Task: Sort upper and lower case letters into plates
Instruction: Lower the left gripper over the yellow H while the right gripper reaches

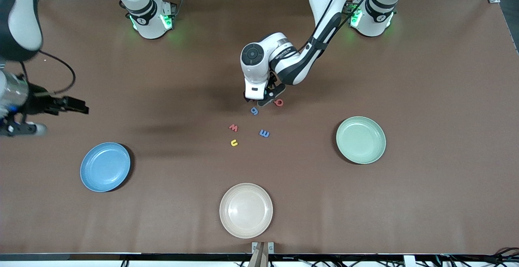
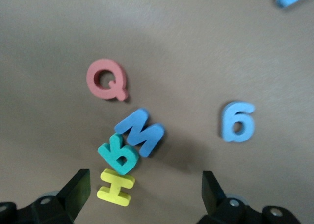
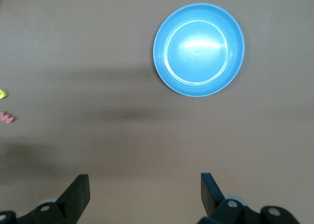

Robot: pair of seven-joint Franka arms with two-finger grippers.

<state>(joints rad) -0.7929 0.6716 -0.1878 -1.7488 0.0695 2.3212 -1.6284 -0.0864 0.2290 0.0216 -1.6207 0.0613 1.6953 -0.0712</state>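
1. The right gripper [image 1: 81,106] hangs over the bare desk [image 1: 425,76] at the right arm's end. Its fingers [image 3: 78,190] are apart and hold nothing. This arm is moving.
2. The blue plate [image 1: 105,167] lies at 5 o'clock of the right gripper in the front view, with nothing in it. The right wrist view shows the same plate [image 3: 198,49].
3. 5 letters show in the front view at mid-desk. The red w [image 1: 233,128] lies at 12 o'clock of the yellow u [image 1: 234,142]. The blue m [image 1: 264,133] lies at 3 o'clock of the pair. The blue 6-shaped letter [image 1: 254,110] and the red Q [image 1: 278,102] lie farther from the front camera.
4. The cream plate [image 1: 246,210] lies at 6 o'clock of the letters, nearest the front camera.
5. The left gripper [image 1: 265,98] is low over the desk between the 6-shaped letter and the Q. Its fingers [image 2: 78,189] are apart and hold nothing.
6. The left wrist view shows 3 more letters under this gripper. The teal b [image 2: 117,154] touches both the blue M [image 2: 140,133] and the yellow H [image 2: 116,187]. The H lies between the fingers, close to 1 of them.
7. The green plate [image 1: 361,140] lies at 3 o'clock of the letters, toward the left arm's end, with nothing in it.
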